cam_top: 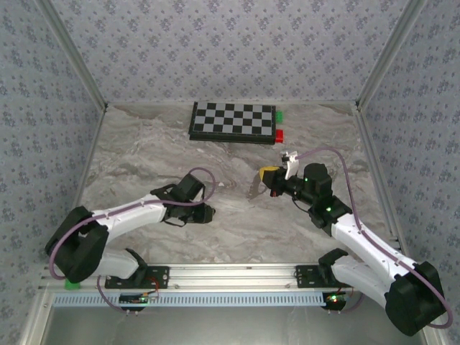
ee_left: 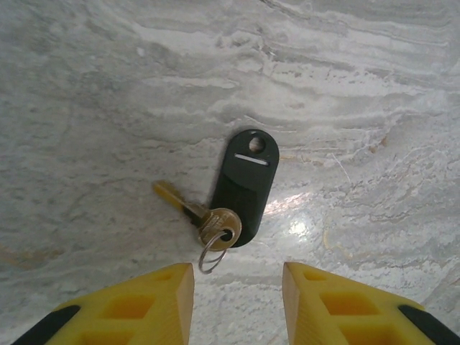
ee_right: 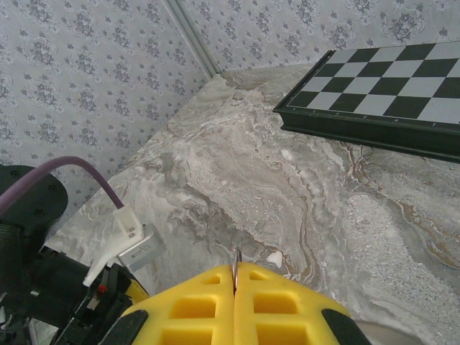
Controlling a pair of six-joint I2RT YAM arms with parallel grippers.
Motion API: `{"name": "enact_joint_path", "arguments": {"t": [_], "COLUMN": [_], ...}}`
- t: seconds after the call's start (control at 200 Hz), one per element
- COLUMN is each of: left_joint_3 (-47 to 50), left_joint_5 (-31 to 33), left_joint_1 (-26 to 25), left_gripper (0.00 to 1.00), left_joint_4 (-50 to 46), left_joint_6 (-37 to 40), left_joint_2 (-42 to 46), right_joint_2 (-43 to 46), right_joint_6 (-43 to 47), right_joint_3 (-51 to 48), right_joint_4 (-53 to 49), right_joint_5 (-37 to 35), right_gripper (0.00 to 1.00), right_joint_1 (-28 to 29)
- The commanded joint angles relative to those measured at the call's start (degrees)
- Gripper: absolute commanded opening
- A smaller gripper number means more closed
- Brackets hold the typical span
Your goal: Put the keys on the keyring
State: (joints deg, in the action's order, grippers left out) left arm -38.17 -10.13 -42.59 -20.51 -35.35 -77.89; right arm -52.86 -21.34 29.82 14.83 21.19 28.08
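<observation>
Left wrist footage showed the keys (ee_left: pixel 233 198), a black fob with a brass key and a small split ring at its lower end, lying flat on the marble surface (ee_left: pixel 345 86). They were judged to lie roughly midway between its left and right edges and nearer the near edge than the far one. The left gripper (ee_left: pixel 236 280) was poised over them with its 2 yellow fingers (ee_left: pixel 151 305) spread apart and nothing pinched. The bunch was seen just beyond the tips, centred on the gap, a placement judged to suit a closing pinch on the key end.

In the top external view the right gripper (cam_top: pixel 264 181) appeared to be held off the middle of the surface, its fingers pressed together on the keyring (cam_top: pixel 255 188). A thin metal edge was also seen clamped between the pads in the right wrist view. The loop was probably presented toward the left arm so that the keys could be threaded on once lifted. The chessboard (cam_top: pixel 233 121) at the far edge lay well apart from both.
</observation>
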Motion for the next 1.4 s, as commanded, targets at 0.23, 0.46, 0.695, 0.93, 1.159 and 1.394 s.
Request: {"name": "enact_joint_path", "arguments": {"t": [0.23, 0.46, 0.695, 0.93, 1.159, 1.394], "left_joint_3": [-0.06, 0.55, -0.32, -0.77, -1.11, -0.64], "left_joint_5": [-4.17, -4.80, 0.02, -2.94, -4.70, -5.98], "left_joint_1": [0.46, 0.46, 0.97, 1.00, 1.01, 1.01], "left_gripper": [0.34, 0.34, 0.34, 0.31, 0.27, 0.24], "left_joint_4": [2.33, 2.11, -0.66, 1.12, 2.17, 3.76], "left_joint_6": [1.45, 1.93, 3.23, 2.86, 2.31, 1.61], "left_joint_2": [-2.18, -0.98, -0.75, -4.08, -4.64, -4.99], "right_joint_2": [0.77, 0.43, 0.12, 0.28, 0.42, 0.26], "right_joint_6": [0.46, 0.38, 0.19, 0.16, 0.25, 0.14], "right_joint_3": [-0.20, -0.29, -0.29, -0.25, -0.31, -0.35], "right_joint_4": [1.52, 1.78, 2.05, 2.05, 1.96, 2.13], "right_joint_5": [-0.10, -0.10, 0.17, 0.25, 0.17, 0.17], "right_gripper": [0.00, 0.00, 0.00, 0.00, 0.00, 0.00], "right_joint_1": [0.34, 0.32, 0.40, 0.41, 0.40, 0.40]}}
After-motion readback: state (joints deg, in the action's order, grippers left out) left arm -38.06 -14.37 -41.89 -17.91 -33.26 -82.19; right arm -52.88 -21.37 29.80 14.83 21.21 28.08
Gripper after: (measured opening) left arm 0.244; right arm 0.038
